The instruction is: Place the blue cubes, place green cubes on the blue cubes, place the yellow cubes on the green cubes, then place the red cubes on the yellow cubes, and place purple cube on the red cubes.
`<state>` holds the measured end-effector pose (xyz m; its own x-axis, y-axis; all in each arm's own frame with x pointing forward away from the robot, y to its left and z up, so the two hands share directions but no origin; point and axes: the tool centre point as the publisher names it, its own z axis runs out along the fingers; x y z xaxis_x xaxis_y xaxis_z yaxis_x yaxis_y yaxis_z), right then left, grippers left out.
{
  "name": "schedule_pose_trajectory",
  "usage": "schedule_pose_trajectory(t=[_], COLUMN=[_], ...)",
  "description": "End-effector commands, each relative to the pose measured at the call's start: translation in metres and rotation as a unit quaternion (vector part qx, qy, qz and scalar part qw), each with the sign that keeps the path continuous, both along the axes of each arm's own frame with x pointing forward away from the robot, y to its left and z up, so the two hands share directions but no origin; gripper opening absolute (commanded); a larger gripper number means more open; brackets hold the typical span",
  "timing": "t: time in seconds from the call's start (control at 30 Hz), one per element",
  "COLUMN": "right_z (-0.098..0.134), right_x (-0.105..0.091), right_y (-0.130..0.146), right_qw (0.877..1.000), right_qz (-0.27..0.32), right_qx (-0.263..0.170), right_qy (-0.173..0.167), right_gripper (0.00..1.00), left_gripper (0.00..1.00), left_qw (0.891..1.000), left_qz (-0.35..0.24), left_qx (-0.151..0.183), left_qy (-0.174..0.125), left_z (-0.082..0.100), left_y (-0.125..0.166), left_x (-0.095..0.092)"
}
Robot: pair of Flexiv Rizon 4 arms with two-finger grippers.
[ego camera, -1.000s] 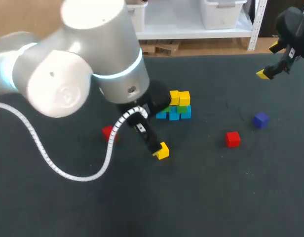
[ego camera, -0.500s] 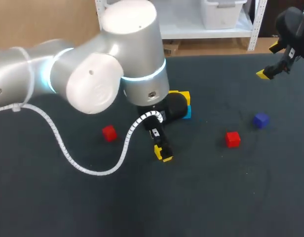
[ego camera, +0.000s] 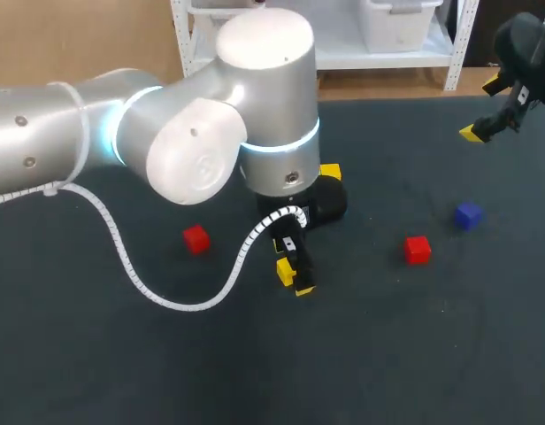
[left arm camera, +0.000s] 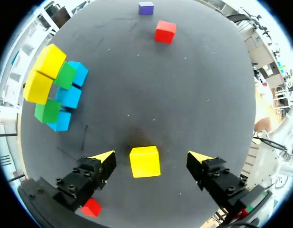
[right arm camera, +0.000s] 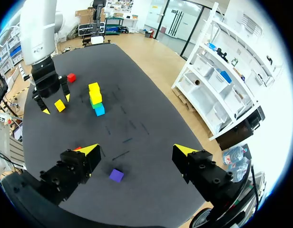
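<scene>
Two end effectors: the left end effector (left arm camera: 152,156) and the right end effector (right arm camera: 135,149) both stand spread wide, neither gripping anything.
Left end effector position: down near the middle of the dark worktop (ego camera: 122,354), one finger on either side of a loose yellow cube (left arm camera: 144,161).
Loose yellow cube: flat on the worktop, with a gap on each side and touching neither finger.
Stack: just beyond the left end effector. Three blue cubes (left arm camera: 68,97) sit in a row, with two green cubes (left arm camera: 65,76) on them and two yellow cubes (left arm camera: 50,59) on the green.
Red cubes: both lie loose on the worktop, one (ego camera: 196,238) left of the left end effector and one (ego camera: 418,249) to its right.
Purple cube: (ego camera: 468,215) alone, near the right-hand red one.
Right end effector position: raised over the far right of the worktop, well apart from every cube.
</scene>
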<state>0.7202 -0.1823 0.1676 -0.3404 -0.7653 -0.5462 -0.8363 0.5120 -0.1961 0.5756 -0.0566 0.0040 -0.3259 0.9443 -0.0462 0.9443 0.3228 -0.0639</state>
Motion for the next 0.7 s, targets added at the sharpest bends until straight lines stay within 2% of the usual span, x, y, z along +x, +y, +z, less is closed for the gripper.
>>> schedule_pose_trajectory(t=[0.03,0.1,0.17,0.2,0.27,0.3,0.33,0.53,0.7], right_z=[-0.001,-0.001,-0.001,-0.001,-0.001,-0.001,-0.001,-0.001,-0.001], right_x=[0.000,0.000,0.000,0.000,0.000,0.000,0.000,0.000,0.000], right_y=[0.001,0.001,0.001,0.001,0.001,0.001,0.001,0.001,0.001], right_qw=[1.000,1.000,1.000,1.000,1.000,1.000,1.000,1.000,1.000], right_qz=[-0.001,-0.001,-0.001,-0.001,-0.001,-0.001,-0.001,-0.001,-0.001], right_qx=[0.000,0.000,0.000,0.000,0.000,0.000,0.000,0.000,0.000], right_qy=[-0.001,-0.001,-0.001,-0.001,-0.001,-0.001,-0.001,-0.001,-0.001], right_gripper=[1.00,1.00,1.00,1.00,1.00,1.00,1.00,1.00,1.00], left_gripper=[0.96,0.85,0.66,0.44,0.22,0.02,0.00,0.00,0.00], left_qw=[1.000,1.000,1.000,1.000,1.000,1.000,1.000,1.000,0.999], left_qz=[0.006,0.010,0.013,0.015,0.016,0.017,0.017,0.013,-0.005], left_qx=[0.006,0.010,0.011,0.015,0.015,0.017,0.018,0.019,0.024], left_qy=[-0.004,-0.007,-0.010,-0.014,-0.014,-0.014,-0.015,-0.015,-0.033], left_z=[0.000,0.000,0.001,0.001,0.000,0.000,0.000,0.002,0.023], left_y=[0.001,0.003,0.005,0.005,0.005,0.006,0.006,0.008,0.018], left_x=[0.000,0.002,0.002,0.002,0.003,0.003,0.003,0.003,0.016])
